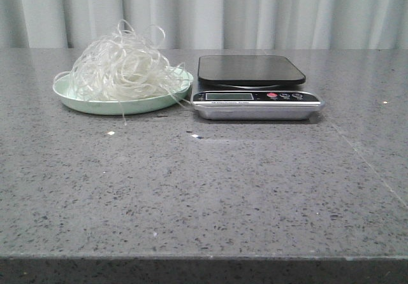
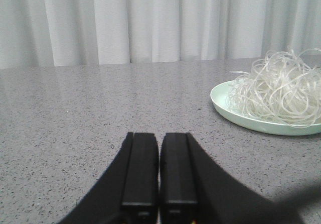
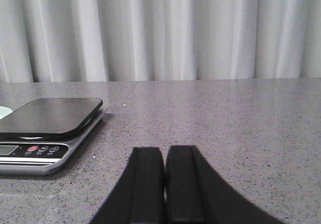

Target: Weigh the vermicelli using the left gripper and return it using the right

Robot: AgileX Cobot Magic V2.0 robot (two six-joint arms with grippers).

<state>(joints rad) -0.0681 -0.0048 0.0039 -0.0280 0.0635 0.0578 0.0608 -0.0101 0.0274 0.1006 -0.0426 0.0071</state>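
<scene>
Left claw (image 2: 159,171), jaws pressed together and empty, fills the lower centre of its wrist view; the vermicelli (image 2: 281,91) sits heaped on a plate (image 2: 223,106) at right of frame, well apart.

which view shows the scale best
The front view: the whole scale shows, dark platform, display and buttons facing the camera, beside the plate. The right wrist view shows it cut off at the frame's edge. The left wrist view does not show it.
</scene>
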